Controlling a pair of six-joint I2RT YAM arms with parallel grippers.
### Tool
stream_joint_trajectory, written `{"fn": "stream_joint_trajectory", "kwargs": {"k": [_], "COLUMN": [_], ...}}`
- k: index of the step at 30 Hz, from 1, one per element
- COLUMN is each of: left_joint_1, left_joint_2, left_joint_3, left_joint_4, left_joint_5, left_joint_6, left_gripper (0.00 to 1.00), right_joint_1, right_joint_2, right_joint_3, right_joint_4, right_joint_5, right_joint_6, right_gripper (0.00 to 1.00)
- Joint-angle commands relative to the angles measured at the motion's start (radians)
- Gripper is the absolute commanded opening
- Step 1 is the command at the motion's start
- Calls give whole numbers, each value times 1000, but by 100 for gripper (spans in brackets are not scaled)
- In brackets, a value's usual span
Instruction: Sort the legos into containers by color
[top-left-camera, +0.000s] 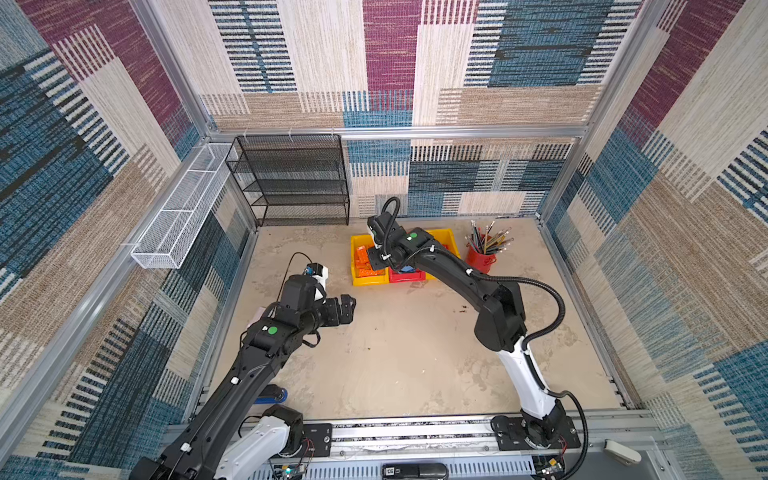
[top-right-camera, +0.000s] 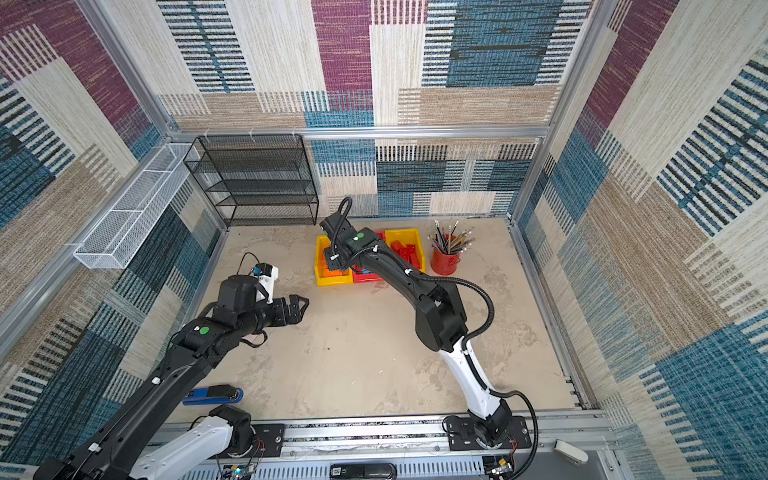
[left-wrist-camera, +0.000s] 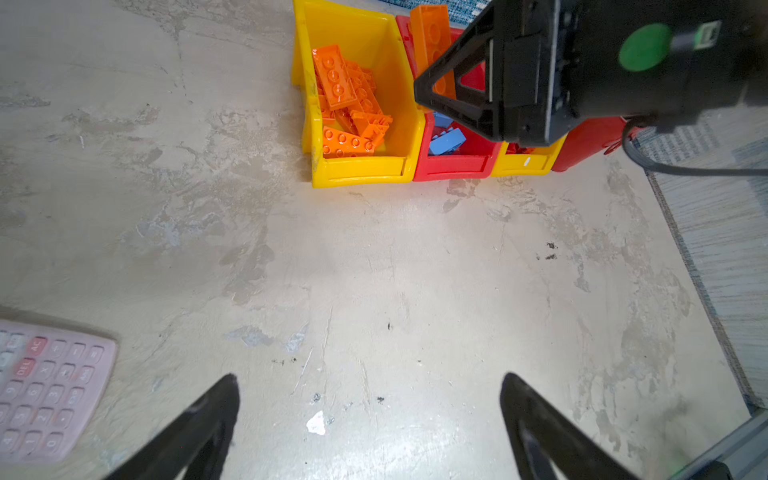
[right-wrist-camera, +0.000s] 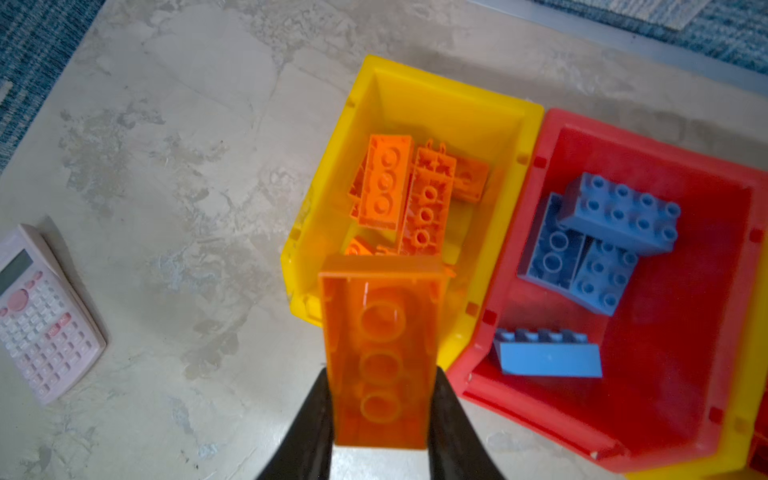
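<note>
My right gripper (right-wrist-camera: 381, 374) is shut on a long orange lego (right-wrist-camera: 380, 324), hollow underside toward the camera. It hangs above the left yellow container (right-wrist-camera: 415, 95). Several orange legos (left-wrist-camera: 345, 104) lie in that yellow container, and light blue legos (right-wrist-camera: 619, 216) lie in the red one. In a top view, red legos (top-right-camera: 405, 251) fill the other yellow container (top-right-camera: 405, 233). My left gripper (left-wrist-camera: 370, 376) is open with nothing in it, over bare table well short of the containers.
A pink calculator (left-wrist-camera: 45, 390) lies on the table's left side near my left arm. A red pencil cup (top-left-camera: 480, 259) stands right of the containers. A black mesh rack (top-left-camera: 291, 183) and a white wire basket (top-left-camera: 183, 212) are back left. A blue stapler (top-right-camera: 214, 395) lies front left.
</note>
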Motion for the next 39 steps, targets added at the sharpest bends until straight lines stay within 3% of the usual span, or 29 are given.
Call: {"fn": "stream_joint_trajectory", "kwargs": {"k": [1, 6, 11, 12, 13, 14, 16, 23, 26, 33, 39], "left_joint_1": [43, 114, 158, 165, 171, 176, 186, 216, 233, 245, 245], "left_joint_2": [18, 53, 77, 79, 80, 82, 85, 63, 33, -42, -120], "left_joint_3": [23, 46, 66, 68, 68, 68, 68, 47, 17, -33, -158], "left_joint_4": [-5, 12, 20, 22, 23, 25, 24, 39, 58, 71, 215], "left_joint_5": [40, 85, 100, 101, 105, 105, 107, 82, 53, -64, -218], "left_joint_6": [44, 54, 59, 58, 56, 54, 51, 55, 51, 74, 128], "left_gripper": [99, 99, 99, 99, 99, 99, 99, 99, 99, 99, 99], "right_joint_1": [-7, -22, -36, -39, -40, -39, -39, -40, -39, -41, -67], "right_joint_2": [54, 65, 143, 170, 191, 207, 209, 21, -88, -553, -926], "right_joint_3": [74, 11, 105, 147, 184, 215, 248, 71, -65, -758, -1224], "right_joint_4": [-5, 153, 166, 148, 129, 115, 100, 155, 159, 408, 548], "right_joint_5": [28, 33, -18, -33, -36, -36, -40, -62, -46, -18, 142], "right_joint_6": [-62, -94, -113, -119, -122, -126, -134, -177, -182, -129, -77], "right_gripper": [32, 33, 36, 40, 54, 79, 97, 99, 99, 99, 99]}}
